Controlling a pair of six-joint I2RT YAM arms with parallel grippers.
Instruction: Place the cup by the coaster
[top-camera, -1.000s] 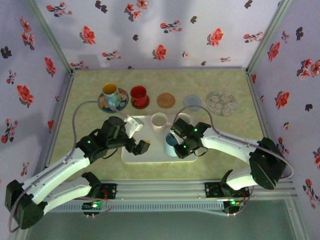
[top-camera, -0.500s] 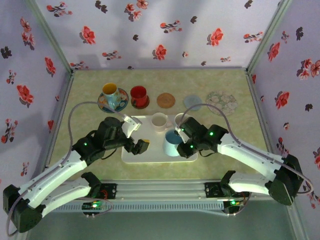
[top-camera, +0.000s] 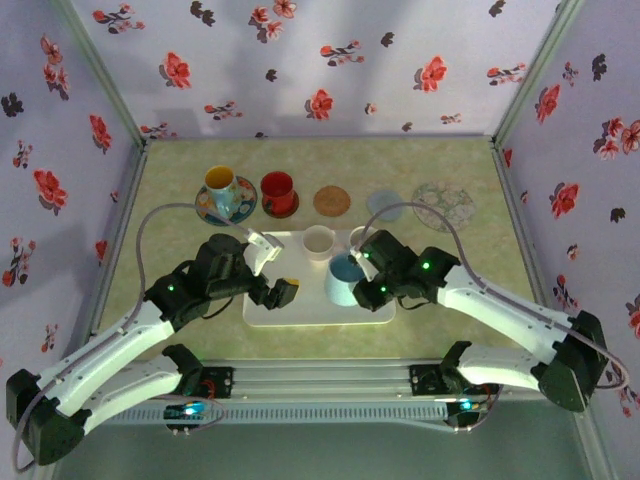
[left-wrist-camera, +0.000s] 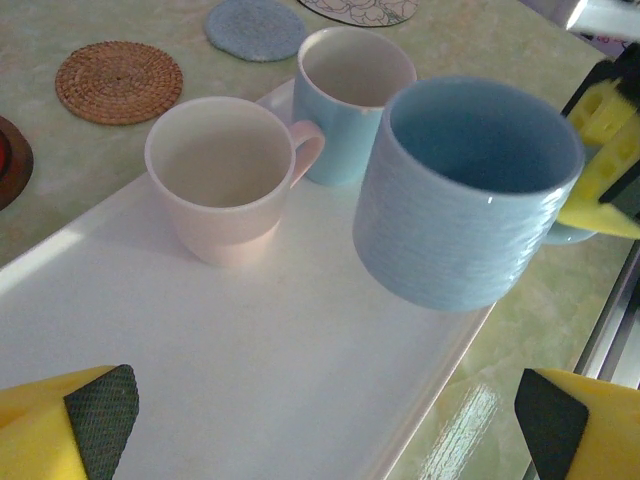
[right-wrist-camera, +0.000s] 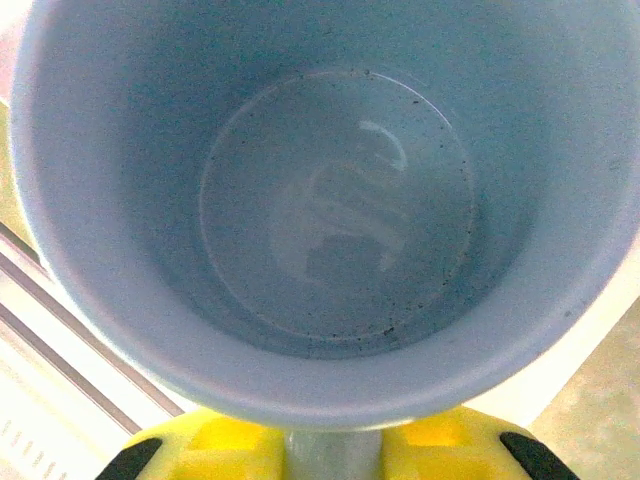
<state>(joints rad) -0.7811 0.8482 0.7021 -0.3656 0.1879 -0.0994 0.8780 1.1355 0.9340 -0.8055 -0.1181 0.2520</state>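
At ten o'clock on the surface (top-camera: 300, 160), a yellow-lined cup (top-camera: 221, 184) stands on a patterned coaster (top-camera: 243, 206). Just to its right a red cup (top-camera: 277, 187) sits on a dark coaster (top-camera: 284, 212) that shows mostly as a rim.

The left gripper (top-camera: 275, 270) hangs over the left half of the white tray (top-camera: 300, 312), its jaws spread wide and grasping nothing. In its wrist view only the dark-padded yellow tips show, at the bottom corners.

On the tray's far edge stands a pale pink cup (left-wrist-camera: 225, 180), with its handle pointing towards three o'clock. Beyond it lies a woven coaster (left-wrist-camera: 118, 82). Close beside the pink cup is a pale blue cup (left-wrist-camera: 350, 95), partly hidden by the cup in front.

That one, the blue cup (left-wrist-camera: 465, 190), hangs tilted over the tray's right end, near four o'clock from the pink cup. It looks clear of the tray, though its base is hard to make out. The right gripper (right-wrist-camera: 335, 450) is clenched on its handle, which is mostly hidden between the yellow pads (left-wrist-camera: 600, 150).

A blue-grey coaster (top-camera: 385, 205) lies bare at one o'clock, well apart from the held cup. Next to it is a floral coaster (top-camera: 443, 205), cut off in the left wrist view.
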